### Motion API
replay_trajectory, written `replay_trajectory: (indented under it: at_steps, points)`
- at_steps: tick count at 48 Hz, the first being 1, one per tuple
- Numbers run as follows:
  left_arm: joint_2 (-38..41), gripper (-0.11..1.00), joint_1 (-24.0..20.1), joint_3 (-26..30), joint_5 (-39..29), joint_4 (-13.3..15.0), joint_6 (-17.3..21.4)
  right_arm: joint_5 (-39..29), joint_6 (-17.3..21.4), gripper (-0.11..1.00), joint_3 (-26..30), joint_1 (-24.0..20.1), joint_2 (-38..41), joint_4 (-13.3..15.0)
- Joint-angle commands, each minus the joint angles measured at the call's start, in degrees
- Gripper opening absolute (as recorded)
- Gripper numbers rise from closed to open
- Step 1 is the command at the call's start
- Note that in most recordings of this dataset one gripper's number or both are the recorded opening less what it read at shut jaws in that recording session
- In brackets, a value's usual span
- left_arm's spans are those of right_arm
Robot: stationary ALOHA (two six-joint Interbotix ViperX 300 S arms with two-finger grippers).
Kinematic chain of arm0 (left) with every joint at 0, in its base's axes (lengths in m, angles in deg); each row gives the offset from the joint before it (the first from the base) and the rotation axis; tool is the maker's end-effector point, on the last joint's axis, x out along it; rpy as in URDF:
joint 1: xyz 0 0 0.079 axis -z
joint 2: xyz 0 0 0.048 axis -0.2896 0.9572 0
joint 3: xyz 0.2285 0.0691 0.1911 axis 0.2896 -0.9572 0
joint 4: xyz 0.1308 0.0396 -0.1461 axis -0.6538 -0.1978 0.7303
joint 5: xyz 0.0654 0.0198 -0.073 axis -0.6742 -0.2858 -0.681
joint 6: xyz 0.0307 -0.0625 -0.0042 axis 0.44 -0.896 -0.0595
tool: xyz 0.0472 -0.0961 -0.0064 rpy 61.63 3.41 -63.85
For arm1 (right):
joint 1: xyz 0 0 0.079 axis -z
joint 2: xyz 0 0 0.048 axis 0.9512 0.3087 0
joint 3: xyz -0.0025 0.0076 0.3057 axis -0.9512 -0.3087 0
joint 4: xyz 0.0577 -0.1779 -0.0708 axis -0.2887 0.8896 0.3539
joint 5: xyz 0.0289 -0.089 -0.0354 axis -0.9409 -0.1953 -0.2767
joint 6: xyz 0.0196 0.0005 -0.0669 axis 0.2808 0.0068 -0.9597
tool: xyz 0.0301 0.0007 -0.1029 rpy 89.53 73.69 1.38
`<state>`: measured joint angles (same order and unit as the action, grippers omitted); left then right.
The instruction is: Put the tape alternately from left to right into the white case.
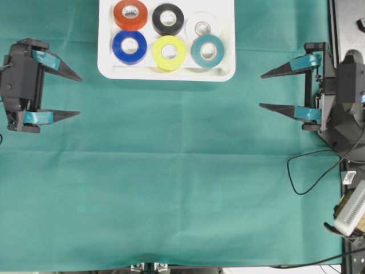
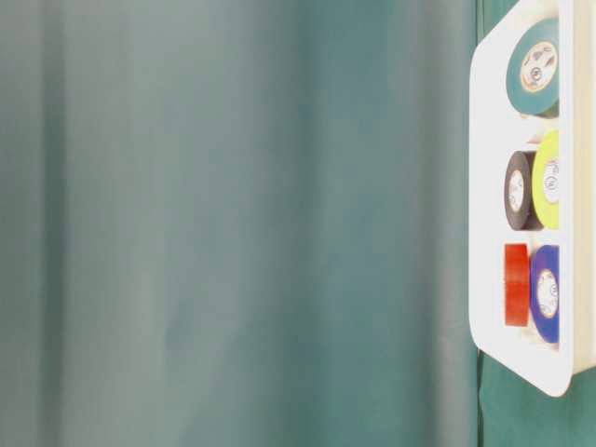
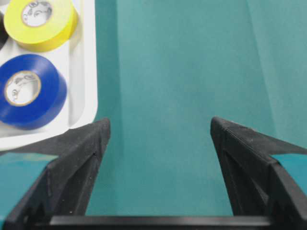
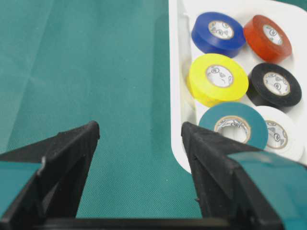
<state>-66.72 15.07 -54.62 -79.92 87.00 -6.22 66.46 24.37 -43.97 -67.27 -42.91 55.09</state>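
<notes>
Overhead, case: the white case (image 1: 108, 60) lies at the far edge of the green cloth (image 1: 171, 182), between my two arms
Overhead, far row: red roll (image 1: 130, 14), black roll (image 1: 168, 19), white roll (image 1: 203, 25), left to right
Overhead, near row: blue roll (image 1: 129, 47), yellow roll (image 1: 169, 52), teal roll (image 1: 206, 51); all six lie flat inside the case
Overhead, my claws: my left gripper (image 1: 77, 96) and my right gripper (image 1: 263, 90) rest at opposite sides of the cloth, well apart from the case, each partly open and holding nothing
Table level: the case (image 2: 489, 186) with teal (image 2: 533, 69), black (image 2: 517, 191), yellow (image 2: 548, 180), red (image 2: 516, 284) and blue (image 2: 546, 293) rolls; the white roll is hidden here
Left wrist: my left fingers (image 3: 79, 158) parted over bare cloth; the case corner (image 3: 86, 86) with blue (image 3: 31, 91) and yellow (image 3: 41, 21) rolls just beyond one fingertip
Right wrist: my right fingers (image 4: 72, 153) parted and empty; the case (image 4: 176, 96) beside one finger, the teal roll (image 4: 233, 125) nearest it
</notes>
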Motion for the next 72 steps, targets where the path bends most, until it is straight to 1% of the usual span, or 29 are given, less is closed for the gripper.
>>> replay_trajectory:
  at_steps: [1,15,19,27,31,39,49,61,72]
  points:
    - [-1.6,0.37,0.2,0.0,0.9,0.2,-0.1,0.2,0.1,0.74,0.4,0.1,-0.6,-0.2]
    - [-5.3,0.37,0.2,-2.5,1.2,0.3,-0.4,-0.4,0.1,0.74,0.4,0.1,-1.3,-0.2]
    - [-6.2,0.37,0.1,-3.3,1.4,0.2,-1.6,-1.1,0.2,0.74,0.2,0.1,-1.4,-0.2]
    - [-8.0,0.37,0.2,-5.2,2.5,0.2,-5.1,-1.3,0.2,0.74,-0.6,0.1,-2.7,-0.2]
    - [-8.9,0.37,0.2,-6.1,3.2,0.2,-5.9,-1.3,0.2,0.74,-1.1,0.1,-3.8,-0.2]
    - [-10.6,0.37,0.2,-7.2,3.6,0.2,-5.9,-1.3,0.2,0.74,-2.5,0.1,-6.5,-0.5]
    - [-13.4,0.37,0.2,-8.6,3.7,0.2,-5.9,-1.3,0.2,0.74,-3.5,0.1,-8.6,-2.3]
    - [-17.1,0.37,0.2,-10.7,4.0,0.2,-6.1,-1.3,0.2,0.74,-3.6,0.1,-8.6,-2.4]
    - [-22.3,0.37,0.2,-13.0,4.0,0.2,-6.2,-1.2,0.2,0.74,-3.9,0.1,-8.7,-2.4]
